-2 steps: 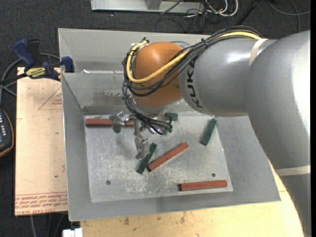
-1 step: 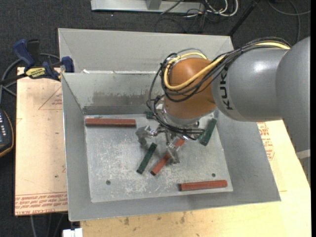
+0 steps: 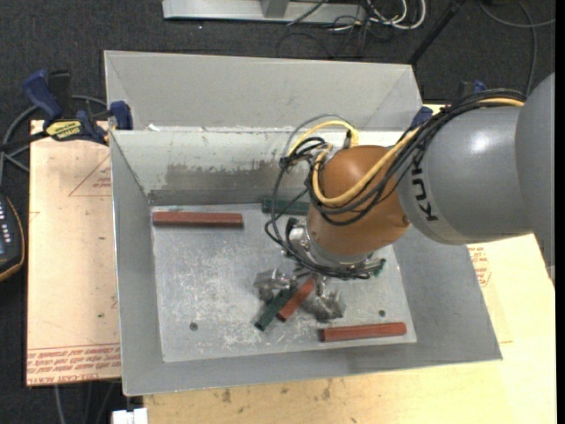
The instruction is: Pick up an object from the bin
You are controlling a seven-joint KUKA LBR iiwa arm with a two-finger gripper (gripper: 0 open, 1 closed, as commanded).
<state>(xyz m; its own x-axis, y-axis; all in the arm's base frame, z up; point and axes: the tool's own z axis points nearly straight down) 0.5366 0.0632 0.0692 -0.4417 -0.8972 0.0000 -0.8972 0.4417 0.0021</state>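
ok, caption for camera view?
Open gripper straddles short red stick and dark green stick in grey metal bin; two long red bars aside.

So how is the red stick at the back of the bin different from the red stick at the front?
The back red stick lies towards the left of the bin, while the front red stick lies towards the right. The back one is far from the end effector, and the front one is just beside it. The back one looks level, and the front one is slightly tilted. Both are slim reddish-brown bars lying flat.
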